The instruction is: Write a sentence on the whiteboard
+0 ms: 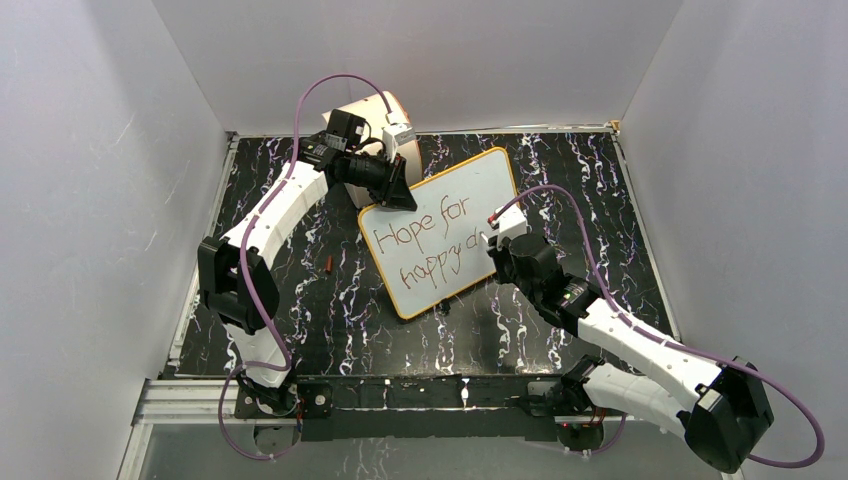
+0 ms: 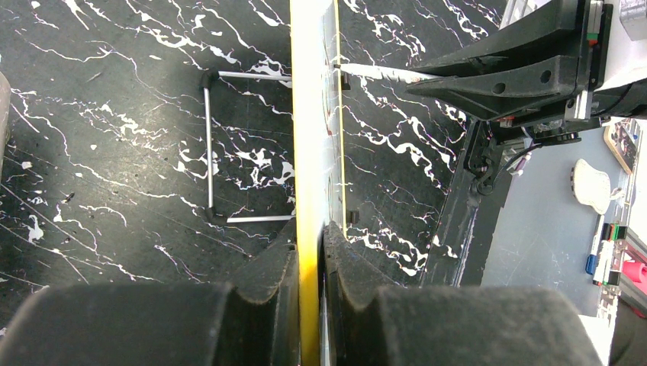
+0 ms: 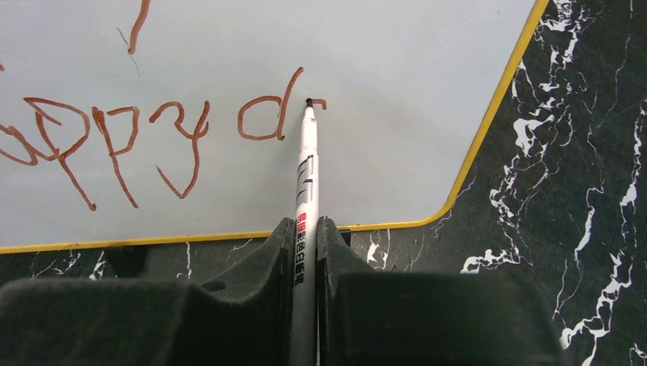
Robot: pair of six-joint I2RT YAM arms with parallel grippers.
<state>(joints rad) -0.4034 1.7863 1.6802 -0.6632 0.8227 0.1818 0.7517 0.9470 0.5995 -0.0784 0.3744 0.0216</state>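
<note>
Left claw [image 2: 309,255]: nearly shut, pinching the board [image 2: 309,114] by its yellow rim. The rim sits between both fingers, seen edge-on down the middle of the left wrist view. In the top view this claw is at the board's upper left corner.

Right claw [image 3: 305,229]: closed tight on a marker [image 3: 307,175]. The white barrel sticks straight up out of the fingers at bottom centre of the right wrist view. The tip touches the board face just right of the "d", on a short fresh stroke. In the top view this claw is at the board's right edge.

The board sits mid-frame in the top view, on the black marbled counter [image 1: 560,180], turned so its corners point up-right and down-left.

The sentence [image 1: 425,250] is red-brown and reads "Hope for" over "happy d".

Counts:
- 2 arms, 2 claws
- 1 board
- 1 marker
- 2 lines of writing
- 1 wire stand [image 2: 210,145] behind the board, left of centre in the left wrist view
- 2 small black clips [image 2: 351,217] on the board's edge in that view
- 1 small red-brown piece [image 1: 328,263] on the counter left of the board, apart from it; too small to tell what it is
- 1 cream drum [image 1: 380,108] at upper centre, behind the left claw
</note>
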